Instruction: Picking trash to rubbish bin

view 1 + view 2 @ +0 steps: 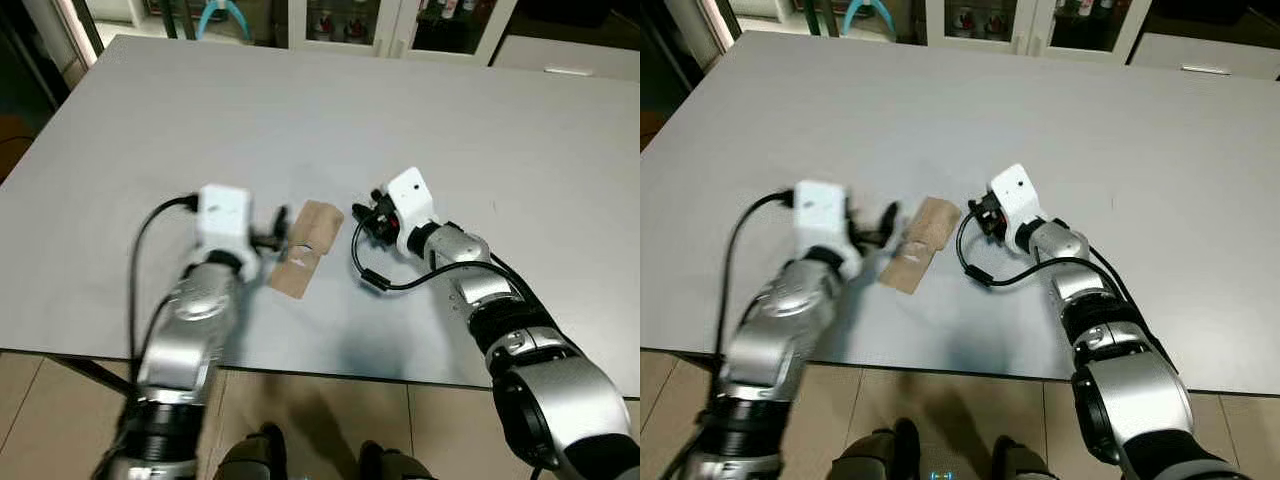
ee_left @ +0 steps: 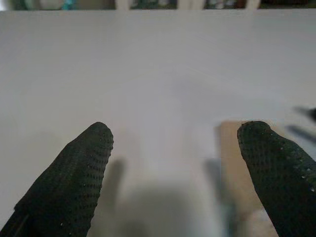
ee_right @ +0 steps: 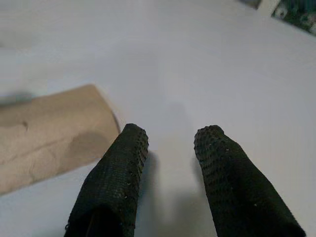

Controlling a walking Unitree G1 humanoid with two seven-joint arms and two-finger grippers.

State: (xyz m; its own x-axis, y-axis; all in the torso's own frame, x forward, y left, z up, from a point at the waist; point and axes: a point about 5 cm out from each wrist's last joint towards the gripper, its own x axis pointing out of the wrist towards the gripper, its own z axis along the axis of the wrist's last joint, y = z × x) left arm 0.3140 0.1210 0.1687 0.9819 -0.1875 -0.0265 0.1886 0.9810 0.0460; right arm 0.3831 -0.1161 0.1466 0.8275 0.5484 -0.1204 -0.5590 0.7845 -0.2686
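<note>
Flattened brown cardboard piece (image 1: pixel 307 248) on grey table (image 1: pixel 400 120), probably a tube; left gripper (image 1: pixel 281 228) spread, right gripper (image 1: pixel 362 217) parted, flanking it.

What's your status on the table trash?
Left gripper open, beside flattened cardboard tube. Right gripper open, just off tube's other side. Tube flat on grey table, ungrasped. Nothing blocking.

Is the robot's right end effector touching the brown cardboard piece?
Apart. In the left head view, bare table shows between the right end effector and the flattened cardboard piece, though the gap is narrow.
</note>
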